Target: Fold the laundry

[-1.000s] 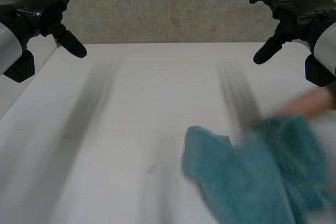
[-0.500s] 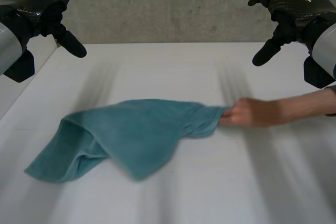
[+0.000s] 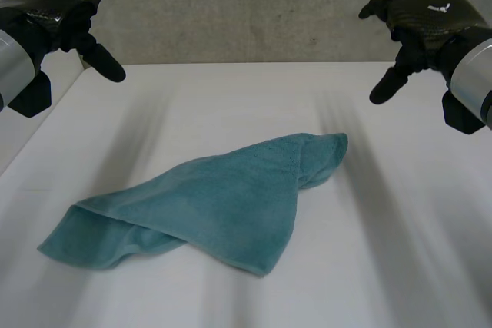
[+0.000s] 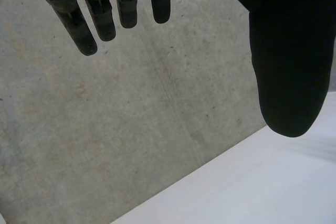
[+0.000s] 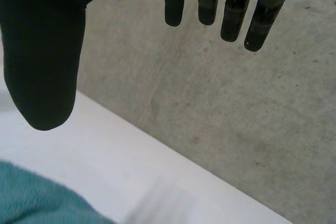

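A teal towel (image 3: 207,201) lay rumpled on the white table (image 3: 231,97).
The left hand (image 3: 58,1) and right hand (image 3: 423,21) hung beyond the towel's far edge, clear of it, fingers straight, empty.

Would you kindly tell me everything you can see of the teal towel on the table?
The teal towel looks like soft terry cloth. It lies crumpled and loosely doubled over on the white table, stretching diagonally from a near-left corner to a bunched far-right corner. Only the table touches it; the left hand and right hand hover open above the far edge, apart from it.
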Robot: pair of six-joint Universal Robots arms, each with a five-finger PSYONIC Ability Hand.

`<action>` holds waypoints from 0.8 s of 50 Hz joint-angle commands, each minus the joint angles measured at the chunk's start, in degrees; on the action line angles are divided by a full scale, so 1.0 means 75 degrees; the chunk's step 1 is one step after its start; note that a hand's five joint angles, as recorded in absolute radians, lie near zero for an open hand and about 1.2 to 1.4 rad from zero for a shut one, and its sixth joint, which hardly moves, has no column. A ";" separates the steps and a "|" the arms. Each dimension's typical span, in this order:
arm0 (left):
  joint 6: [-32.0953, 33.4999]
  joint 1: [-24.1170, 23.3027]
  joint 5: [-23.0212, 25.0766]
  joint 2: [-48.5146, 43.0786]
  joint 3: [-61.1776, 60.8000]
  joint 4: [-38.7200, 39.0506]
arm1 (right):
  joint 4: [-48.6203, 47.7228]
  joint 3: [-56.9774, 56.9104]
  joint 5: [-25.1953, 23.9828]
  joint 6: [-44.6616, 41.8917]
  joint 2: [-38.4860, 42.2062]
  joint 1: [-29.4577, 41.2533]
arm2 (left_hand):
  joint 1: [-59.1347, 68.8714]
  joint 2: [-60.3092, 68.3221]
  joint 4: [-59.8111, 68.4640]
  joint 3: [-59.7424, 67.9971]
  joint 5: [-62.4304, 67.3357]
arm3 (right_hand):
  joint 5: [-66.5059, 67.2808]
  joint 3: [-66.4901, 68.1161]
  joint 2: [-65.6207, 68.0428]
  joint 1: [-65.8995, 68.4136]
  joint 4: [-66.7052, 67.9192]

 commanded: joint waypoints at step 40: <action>0.3837 0.2701 0.0872 -0.2666 -0.2394 -0.1027 | -0.4106 0.3498 0.1133 0.0699 0.2882 0.3509 | 0.1349 0.1295 0.1277 0.1195 0.1162 | 0.1551 0.1681 0.1603 0.1701 0.1512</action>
